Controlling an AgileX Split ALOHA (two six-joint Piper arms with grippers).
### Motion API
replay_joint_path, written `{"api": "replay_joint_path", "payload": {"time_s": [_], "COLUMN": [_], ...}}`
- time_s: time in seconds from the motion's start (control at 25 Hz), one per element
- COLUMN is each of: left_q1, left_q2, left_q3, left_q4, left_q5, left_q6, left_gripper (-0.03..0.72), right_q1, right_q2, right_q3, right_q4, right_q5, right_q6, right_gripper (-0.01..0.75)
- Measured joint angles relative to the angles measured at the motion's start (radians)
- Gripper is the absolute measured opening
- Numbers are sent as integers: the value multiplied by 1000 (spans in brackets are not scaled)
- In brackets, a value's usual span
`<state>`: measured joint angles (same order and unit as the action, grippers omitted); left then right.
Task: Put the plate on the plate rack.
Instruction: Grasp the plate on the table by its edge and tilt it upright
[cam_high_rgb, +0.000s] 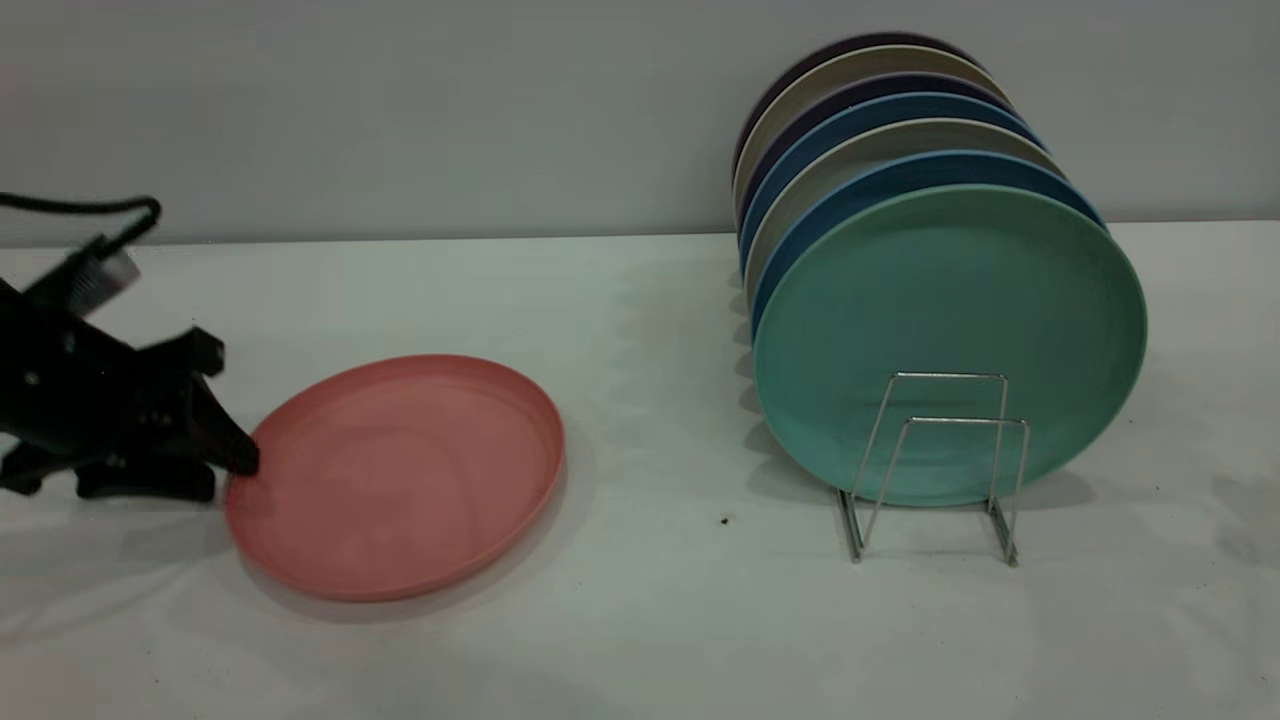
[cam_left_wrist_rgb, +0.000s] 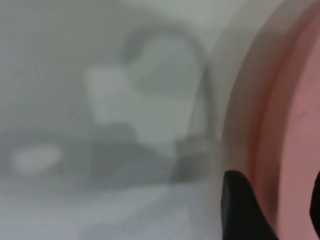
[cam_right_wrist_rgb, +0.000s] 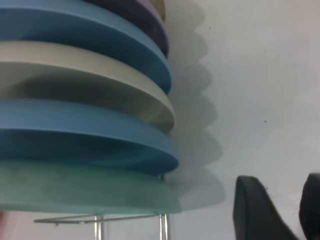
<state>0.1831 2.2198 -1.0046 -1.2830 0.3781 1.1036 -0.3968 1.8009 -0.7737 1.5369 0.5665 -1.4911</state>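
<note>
Rack (cam_high_rgb: 940, 465) is my landmark: its two nearest wire loops stand empty at the front, and behind them it holds a row of plates on edge. I see the green plate (cam_high_rgb: 950, 340) first, then a blue one (cam_high_rgb: 880, 185), a beige one, another blue, and darker ones at the back, all leaning the same way with faces toward the camera.

Well to the left of the rack, the pink plate (cam_high_rgb: 400, 475) lies flat on the table (cam_high_rgb: 640, 620), face up, rim up; being round, it has no long axis to report.

At the plate's edge farthest from the rack I have the left gripper (cam_high_rgb: 235, 455), fingers apart, one fingertip touching the rim. On the left wrist view a dark fingertip (cam_left_wrist_rgb: 242, 207) sits just outside that rim.

The right gripper (cam_right_wrist_rgb: 290, 210) hangs beside the racked plates, above the table, fingers apart and holding nothing.
</note>
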Motion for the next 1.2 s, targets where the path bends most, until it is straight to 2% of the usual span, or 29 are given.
{"api": "replay_joint_path", "payload": {"time_s": [0.36,0.48,0.6,0.96,1.2], "left_q1": [0,0,0,0,0], "left_q2": [30,31,32,37,37], "left_q3": [0,0,0,0,0], "left_q4": [-5,-7,-8,-75,-109], "left_q5": [0,1,1,14,38], "left_q6": [0,3,11,106,154], "left_gripper": [372,350,295,39,13], "right_q1": [0,0,0,0,0], "right_q2": [0,2,13,42,42], "right_q3": [0,0,0,0,0], "right_q4": [26,29,33,43,44], "right_q5": [2,2,5,11,24], "right_q6": [-25,-31,-33,-57,-76], "right_gripper": [243,243,243,243,243]}}
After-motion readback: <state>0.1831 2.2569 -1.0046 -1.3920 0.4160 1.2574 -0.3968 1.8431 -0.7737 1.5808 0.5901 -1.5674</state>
